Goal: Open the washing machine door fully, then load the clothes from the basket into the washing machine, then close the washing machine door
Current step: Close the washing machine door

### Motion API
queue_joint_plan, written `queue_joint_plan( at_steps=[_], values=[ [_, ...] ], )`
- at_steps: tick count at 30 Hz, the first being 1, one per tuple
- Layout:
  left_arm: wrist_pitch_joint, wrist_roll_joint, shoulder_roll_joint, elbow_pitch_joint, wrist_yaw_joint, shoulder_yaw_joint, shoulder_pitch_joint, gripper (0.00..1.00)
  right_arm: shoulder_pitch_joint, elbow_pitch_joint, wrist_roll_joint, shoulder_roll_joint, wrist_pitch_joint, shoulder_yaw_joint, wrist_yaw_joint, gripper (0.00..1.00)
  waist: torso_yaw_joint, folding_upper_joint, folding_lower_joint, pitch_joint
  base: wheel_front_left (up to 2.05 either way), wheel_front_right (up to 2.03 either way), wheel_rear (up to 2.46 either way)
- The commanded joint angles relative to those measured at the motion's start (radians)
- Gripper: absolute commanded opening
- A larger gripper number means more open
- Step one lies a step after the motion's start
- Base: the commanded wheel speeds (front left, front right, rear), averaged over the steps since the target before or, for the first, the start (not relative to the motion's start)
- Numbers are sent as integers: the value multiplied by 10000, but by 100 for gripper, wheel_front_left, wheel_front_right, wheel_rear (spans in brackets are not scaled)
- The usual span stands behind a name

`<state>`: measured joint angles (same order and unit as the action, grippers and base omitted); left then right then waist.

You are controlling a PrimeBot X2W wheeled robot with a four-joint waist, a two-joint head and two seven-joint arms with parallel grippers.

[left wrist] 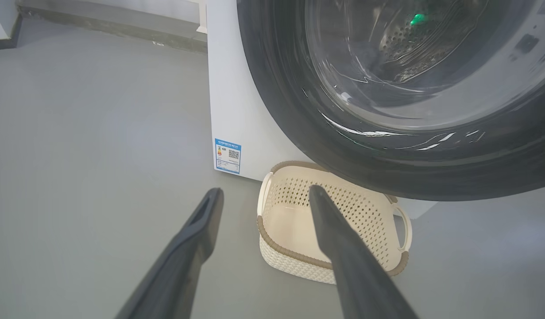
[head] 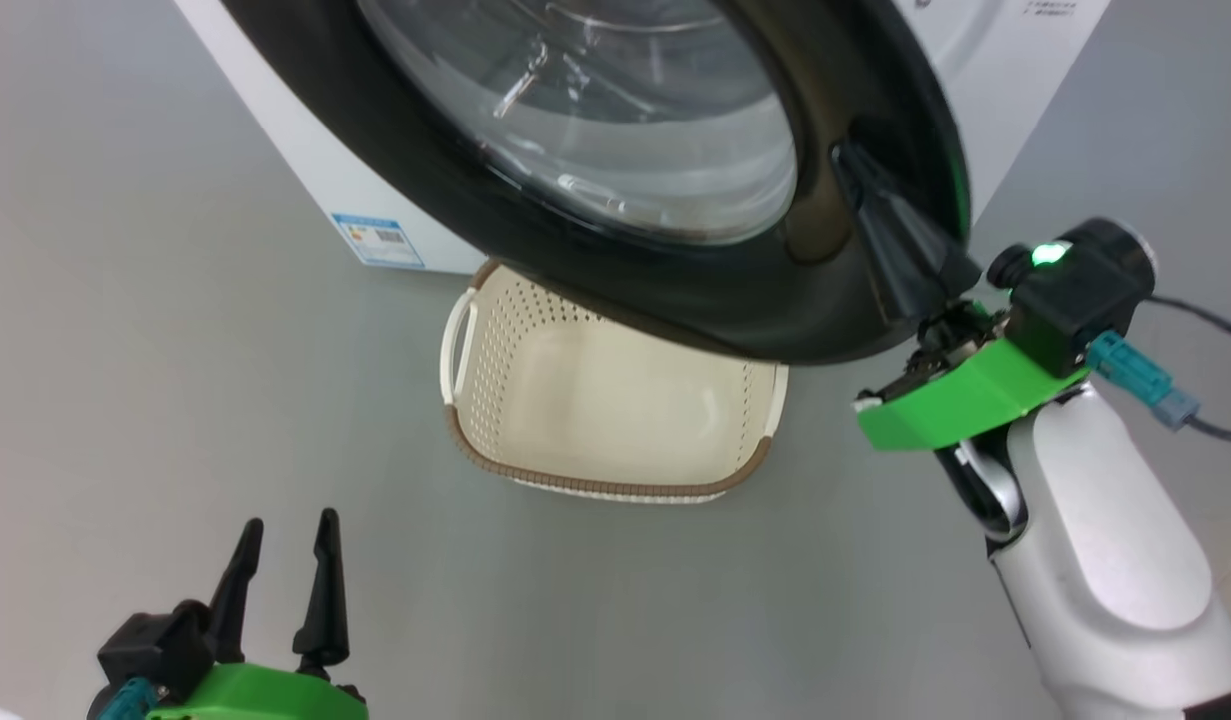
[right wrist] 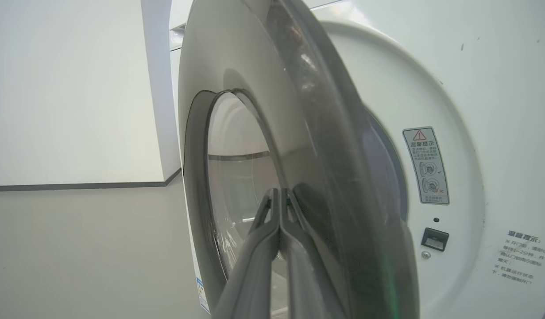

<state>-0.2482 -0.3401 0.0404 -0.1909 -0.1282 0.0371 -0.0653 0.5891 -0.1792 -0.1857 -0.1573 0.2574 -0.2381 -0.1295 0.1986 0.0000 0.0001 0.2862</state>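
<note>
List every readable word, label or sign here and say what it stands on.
"温馨提示" under a red triangle: grey sticker on the washing machine front; smaller lines blurred.
"温馨提示": printed heading at that front's lower right; lines beneath blurred.
Blue label with QR code: too small to read.
Small print higher on the front: unreadable.

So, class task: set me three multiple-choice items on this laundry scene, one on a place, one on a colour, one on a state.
1. Where is the basket?
A. on the washer
B. on the floor under the door
C. inside the drum

2. What colour is the basket's rim?
A. brown
B. blue
C. red

3. How is the right gripper?
A. wide open
B. holding cloth
C. shut

Answers: B, it sits on the floor beneath the door's lower edge; A, a brown woven-look band edges it; C, its two fingers lie together with no gap.
</note>
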Motion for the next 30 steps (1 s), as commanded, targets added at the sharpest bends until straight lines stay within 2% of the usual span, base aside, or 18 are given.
queue_joint_plan(
  at_steps=[1,17,30],
  values=[
    [-136,-60,100,272,-24,-284,-245,100,246,259,74,59,44,-9,-12,0,83,0,-1,247,0,0,0],
    [-136,59,114,433,-24,-58,-755,100,1749,246,274,-555,44,389,-12,0,406,0,-1,1547,0,0,0],
    [-136,20,114,671,-25,130,-785,100,2930,230,499,-1467,44,744,-12,0,874,0,-1,2171,0,0,0]
  ],
)
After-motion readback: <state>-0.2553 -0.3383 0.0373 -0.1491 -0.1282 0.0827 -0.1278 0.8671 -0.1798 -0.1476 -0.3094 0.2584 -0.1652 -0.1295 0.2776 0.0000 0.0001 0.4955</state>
